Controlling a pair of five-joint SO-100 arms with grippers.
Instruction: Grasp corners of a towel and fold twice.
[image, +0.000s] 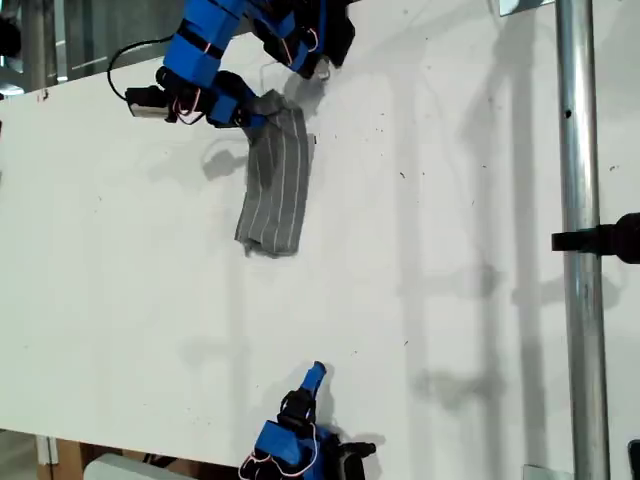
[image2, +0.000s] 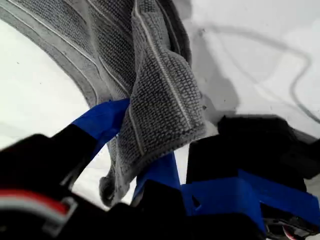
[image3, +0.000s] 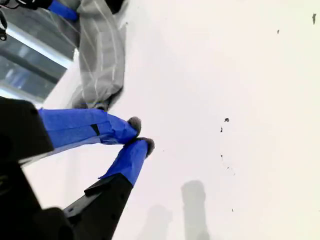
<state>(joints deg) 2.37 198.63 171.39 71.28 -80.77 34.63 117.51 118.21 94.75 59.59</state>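
So my first gripper (image2: 142, 150) was clamped on a corner of the towel (image: 277, 190) up around 11 o'clock on the table (image: 450, 250), probably to drag it into a fold, while my second gripper (image3: 142, 135) sat pinched closed on nothing at 6 o'clock, well clear.

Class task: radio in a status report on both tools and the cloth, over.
My first tool shut on grey white-striped soft towel. My second tool shut, empty, apart from towel. White table: nothing in the way.

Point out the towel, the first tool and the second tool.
towel (image: 277, 195): exterior view, middle of the striped cloth.
my first gripper (image2: 134, 145): first wrist view, between the tool's fingertips, on cloth.
my second gripper (image3: 141, 134): second wrist view, between fingertips.
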